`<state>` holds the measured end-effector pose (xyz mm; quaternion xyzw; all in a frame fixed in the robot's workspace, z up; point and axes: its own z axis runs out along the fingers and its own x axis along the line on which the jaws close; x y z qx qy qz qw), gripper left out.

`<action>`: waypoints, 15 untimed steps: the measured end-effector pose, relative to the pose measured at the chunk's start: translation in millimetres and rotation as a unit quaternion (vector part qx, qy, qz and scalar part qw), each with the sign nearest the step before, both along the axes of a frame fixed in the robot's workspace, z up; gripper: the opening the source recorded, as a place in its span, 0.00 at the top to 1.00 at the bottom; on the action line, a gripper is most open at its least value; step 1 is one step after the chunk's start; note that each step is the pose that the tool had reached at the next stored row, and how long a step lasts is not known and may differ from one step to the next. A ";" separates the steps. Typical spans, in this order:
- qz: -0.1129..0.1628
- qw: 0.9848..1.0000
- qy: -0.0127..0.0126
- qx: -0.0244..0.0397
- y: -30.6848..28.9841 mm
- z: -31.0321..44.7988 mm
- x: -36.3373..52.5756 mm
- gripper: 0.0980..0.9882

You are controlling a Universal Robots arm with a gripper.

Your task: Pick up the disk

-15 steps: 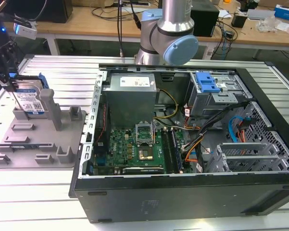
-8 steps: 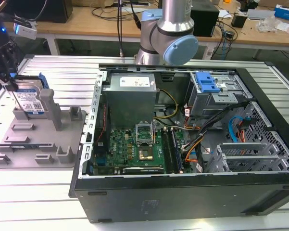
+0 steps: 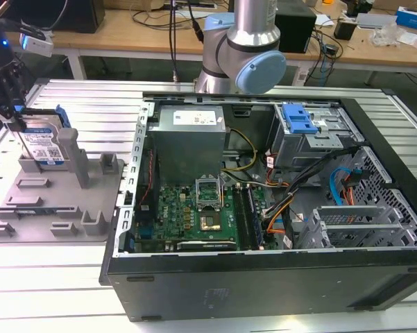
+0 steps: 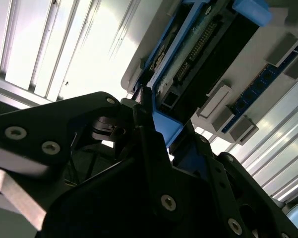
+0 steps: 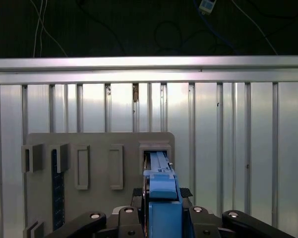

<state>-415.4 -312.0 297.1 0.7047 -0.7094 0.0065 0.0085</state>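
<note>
A ribbed aluminium table (image 3: 69, 277) carries an open computer case (image 3: 264, 208) and, toward the exterior view's left, a grey plastic holder (image 3: 55, 201) with upright posts. The disk (image 3: 43, 144) stands on edge in that holder, label facing out, blue side rails showing. The gripper (image 3: 19, 125) hangs over the disk; in both wrist views its fingers (image 4: 144, 124) seem pressed on either side of the blue rail (image 5: 162, 186), apparently clamped on it, though the contact itself is partly hidden. The disk sits in its slot.
</note>
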 end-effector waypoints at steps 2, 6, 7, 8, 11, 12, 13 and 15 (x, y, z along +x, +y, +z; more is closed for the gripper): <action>0.000 1.000 0.000 0.000 0.0 0.0 0.0 0.70; 0.000 1.000 0.000 0.000 0.0 4.9 0.0 0.70; 0.000 1.000 0.000 0.000 0.0 7.1 0.0 0.70; 0.000 1.000 0.000 0.000 0.0 11.6 -0.1 0.70; 0.000 1.000 0.000 0.001 0.0 22.3 -0.2 0.70; 0.000 1.000 0.000 0.001 0.0 28.1 -0.2 0.70; 0.000 1.000 0.000 0.001 0.0 32.2 -0.2 0.70; 0.001 1.000 0.000 0.002 0.0 40.7 -0.2 0.70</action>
